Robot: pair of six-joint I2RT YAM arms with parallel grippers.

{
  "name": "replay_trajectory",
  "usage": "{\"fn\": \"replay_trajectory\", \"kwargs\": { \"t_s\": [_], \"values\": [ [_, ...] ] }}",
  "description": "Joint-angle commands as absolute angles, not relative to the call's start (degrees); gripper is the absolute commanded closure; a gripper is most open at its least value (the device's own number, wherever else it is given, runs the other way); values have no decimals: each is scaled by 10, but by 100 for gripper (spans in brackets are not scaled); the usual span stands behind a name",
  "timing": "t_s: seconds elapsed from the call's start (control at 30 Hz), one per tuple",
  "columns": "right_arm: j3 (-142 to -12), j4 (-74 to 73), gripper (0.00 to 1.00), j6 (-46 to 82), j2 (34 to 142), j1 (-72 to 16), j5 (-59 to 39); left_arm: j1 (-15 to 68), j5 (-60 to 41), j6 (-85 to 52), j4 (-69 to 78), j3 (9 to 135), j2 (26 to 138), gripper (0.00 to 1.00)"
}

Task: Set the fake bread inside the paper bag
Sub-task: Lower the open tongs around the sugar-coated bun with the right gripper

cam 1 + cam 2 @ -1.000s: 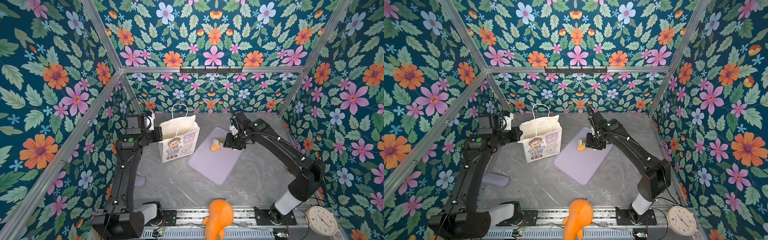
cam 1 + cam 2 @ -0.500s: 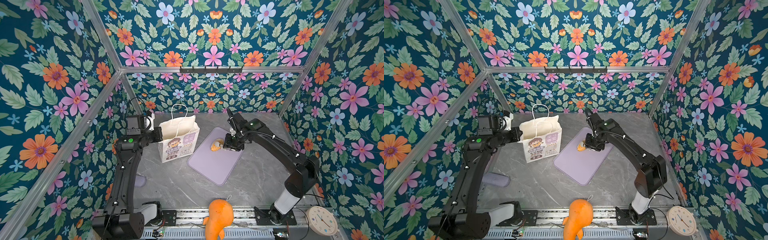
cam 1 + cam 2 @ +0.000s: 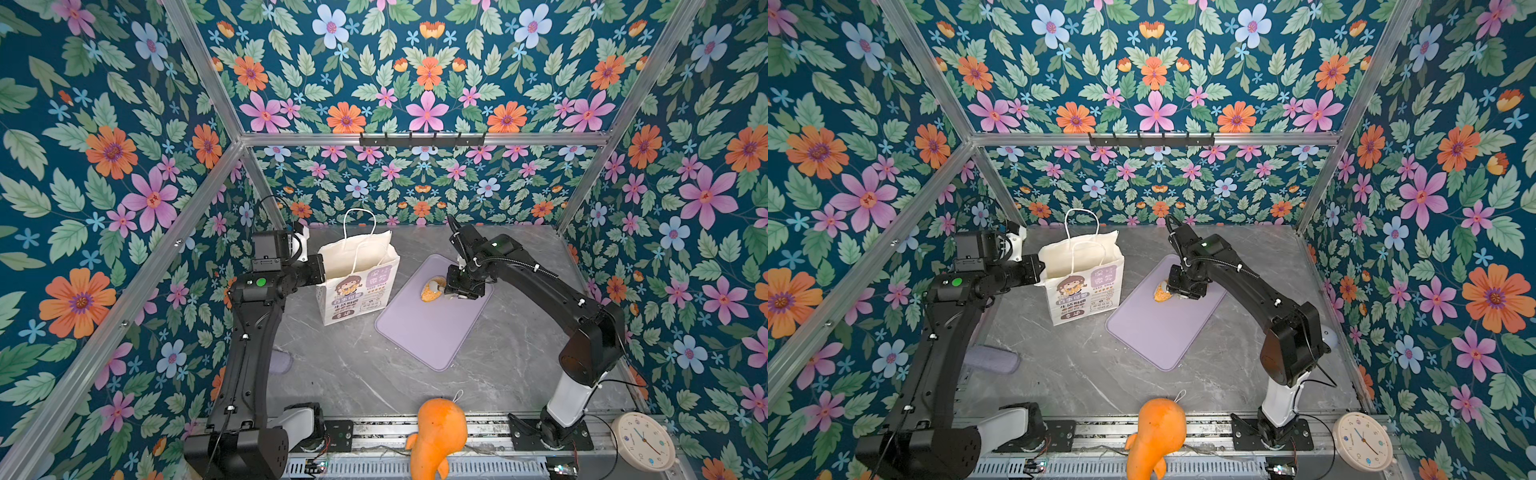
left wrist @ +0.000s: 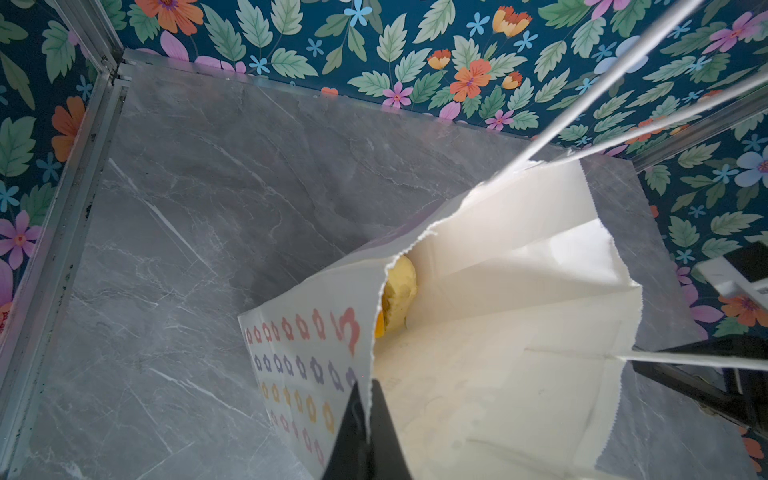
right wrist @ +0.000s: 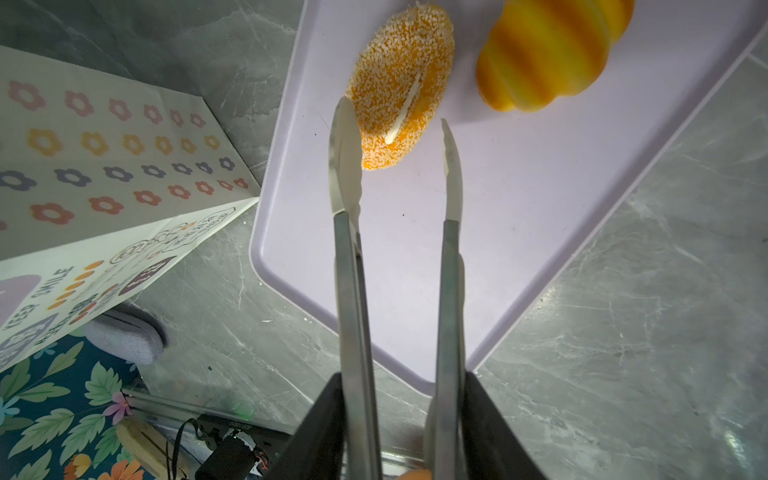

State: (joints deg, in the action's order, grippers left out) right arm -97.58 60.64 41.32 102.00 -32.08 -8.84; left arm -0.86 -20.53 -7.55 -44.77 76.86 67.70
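White paper bag (image 3: 357,286) stands upright on the grey table (image 3: 353,374) with its mouth open, just beside the lilac tray (image 3: 432,332); the left gripper (image 4: 368,419) is pressed together on the bag's rim, and the paper edge is pinched between its black fingers. In the left wrist view one yellow bread (image 4: 399,291) lies inside the bag, against the printed wall; only a part of it shows.

The right gripper (image 5: 401,390) clamps a pair of metal tongs (image 5: 349,270) by their two arms; the tong tips are spread apart above the tray. A speckled bun (image 5: 399,95) lies on the tray, close to the edge that faces the bag; one tong tip overlaps the side of the bun and the other tip is clear of it; whether the first tip touches, I cannot tell. A striped croissant (image 5: 548,54) lies on the tray just beside the bun, apart from the tongs; in both top views the gripper hides it.
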Motion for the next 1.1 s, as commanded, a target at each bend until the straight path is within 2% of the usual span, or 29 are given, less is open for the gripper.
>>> {"fn": "replay_trajectory", "kwargs": {
  "t_s": [0.0,1.07],
  "values": [
    [-983,592,57,413,1021,-321,-89,-9,-201,-73,-432,769,676,95],
    [-1008,586,55,400,1075,-326,-81,-9,-210,-73,-432,771,679,95]
  ]
}}
